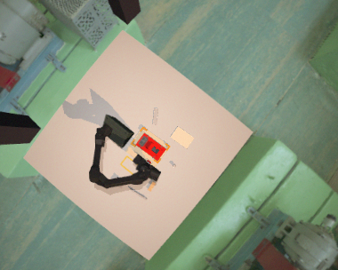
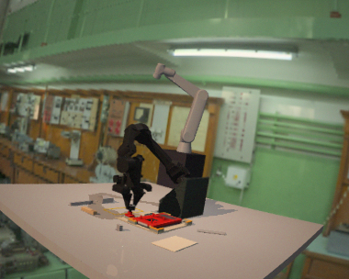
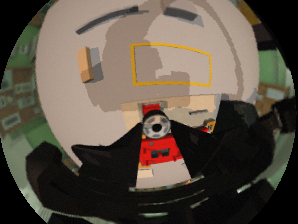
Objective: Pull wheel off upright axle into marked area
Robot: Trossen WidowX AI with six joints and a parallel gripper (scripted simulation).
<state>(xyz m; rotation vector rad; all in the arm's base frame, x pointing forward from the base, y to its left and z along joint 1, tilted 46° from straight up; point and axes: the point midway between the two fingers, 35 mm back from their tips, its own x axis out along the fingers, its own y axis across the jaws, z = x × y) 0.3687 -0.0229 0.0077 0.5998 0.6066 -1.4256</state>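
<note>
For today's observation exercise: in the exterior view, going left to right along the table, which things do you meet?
Dark flat bar → gripper closed on the wheel → red tray → black arm base → thin grey strip.

The room is a workshop with pale green painted walls (image 2: 283,174) and a green ceiling beam (image 2: 173,32) — under it glows a long fluorescent tube light (image 2: 232,53). Along the back wall runs brown wooden panelling (image 2: 81,115) hung with instrument boards and a tall white chart panel (image 2: 239,124). A small white switch box (image 2: 237,176) sits lower down. From above, worn green-blue plank flooring (image 1: 238,49) surrounds the square pale pink table top (image 1: 212,129), which rests among light green benches (image 1: 238,209) — grey machines stand at the corners.
</note>
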